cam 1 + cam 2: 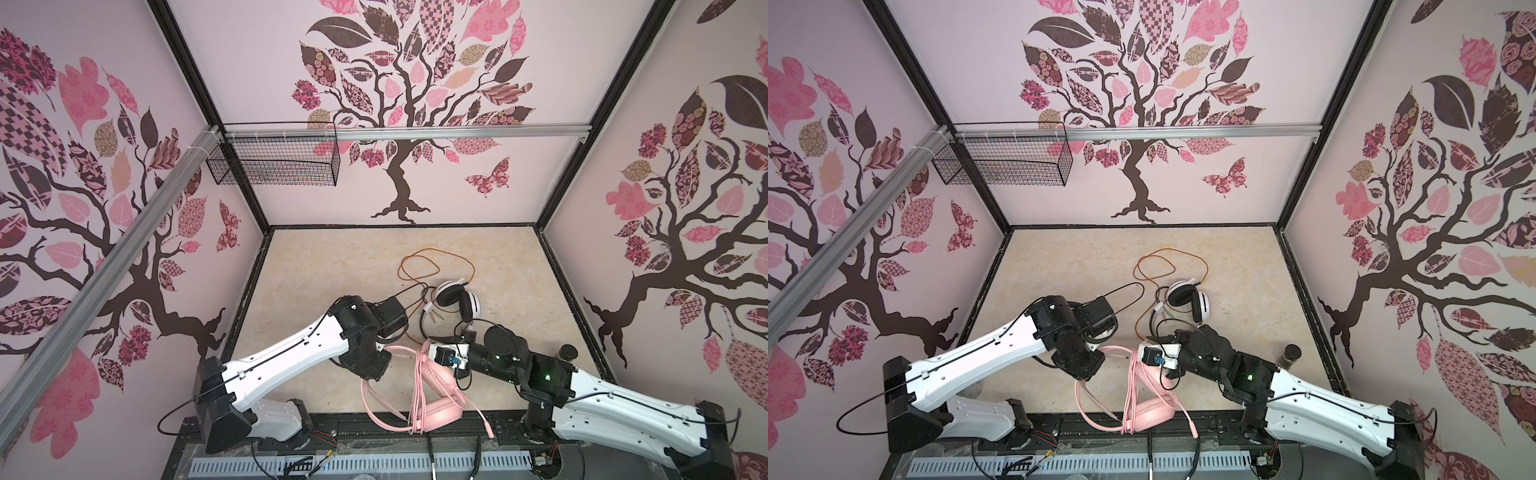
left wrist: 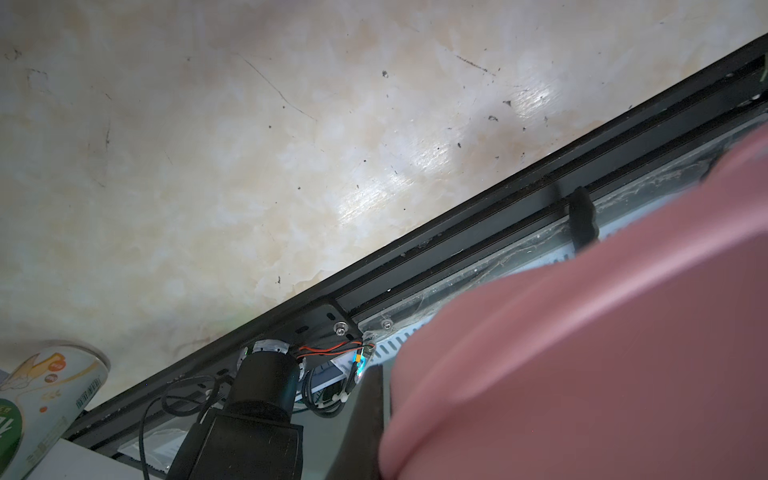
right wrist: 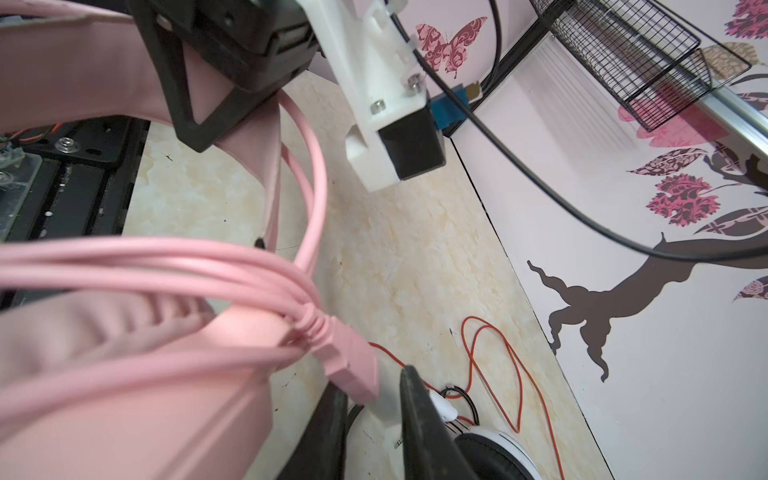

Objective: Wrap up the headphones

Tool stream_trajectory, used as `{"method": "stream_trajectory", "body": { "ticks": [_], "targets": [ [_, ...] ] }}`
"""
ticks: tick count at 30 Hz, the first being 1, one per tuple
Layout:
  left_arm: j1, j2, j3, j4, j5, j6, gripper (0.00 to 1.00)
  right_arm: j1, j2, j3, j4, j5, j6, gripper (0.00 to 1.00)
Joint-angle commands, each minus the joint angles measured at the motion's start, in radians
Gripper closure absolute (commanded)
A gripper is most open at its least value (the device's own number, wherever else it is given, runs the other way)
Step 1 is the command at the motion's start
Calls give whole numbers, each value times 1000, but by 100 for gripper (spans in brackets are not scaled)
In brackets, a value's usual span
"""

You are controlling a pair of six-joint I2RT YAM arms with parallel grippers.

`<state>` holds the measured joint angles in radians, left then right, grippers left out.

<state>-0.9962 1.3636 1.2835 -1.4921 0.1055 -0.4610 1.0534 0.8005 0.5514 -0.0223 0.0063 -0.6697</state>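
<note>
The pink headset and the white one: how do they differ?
The pink headset is pale pink all over; the white headset has black pads. The pink headset's cable is bunched in loops over it; the white headset's orange cable sprawls loose on the table. Both are wired over-ear sets.

left arm (image 1: 282, 357), right arm (image 1: 623, 407): white moulded shells, black joint housings, thin black cable (image 1: 159, 420) clipped along. On right wrist: green LED (image 1: 547, 377). Left wrist: white camera bracket (image 3: 365, 75), silver screws (image 3: 376, 106), blue connector (image 3: 451, 109). On right gripper (image 3: 370, 388): black tapered fingers (image 3: 419, 415).
</note>
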Motion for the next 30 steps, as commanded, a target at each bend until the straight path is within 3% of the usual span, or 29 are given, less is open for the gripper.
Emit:
{"method": "stream_trajectory", "body": {
  "ticks": [1,6,15,18,20,25,30],
  "targets": [
    [4,-3,-19,103,59,-25,100,-42,88,42,89,-69,9,75],
    [5,-16,-27,152,62,-29,100,-55,168,47,159,-100,28,74],
    [7,-32,-62,147,69,-27,100,-56,149,21,152,-91,34,72],
    [7,-31,-65,145,79,-27,100,-57,148,15,154,-49,44,67],
    [7,-33,-66,144,85,-30,100,-59,154,14,159,9,64,57],
    [10,-34,-78,155,103,-37,100,-112,220,102,78,183,215,57],
    [13,-32,-83,152,119,-44,100,-234,319,236,-103,247,425,56]
  ]
}}
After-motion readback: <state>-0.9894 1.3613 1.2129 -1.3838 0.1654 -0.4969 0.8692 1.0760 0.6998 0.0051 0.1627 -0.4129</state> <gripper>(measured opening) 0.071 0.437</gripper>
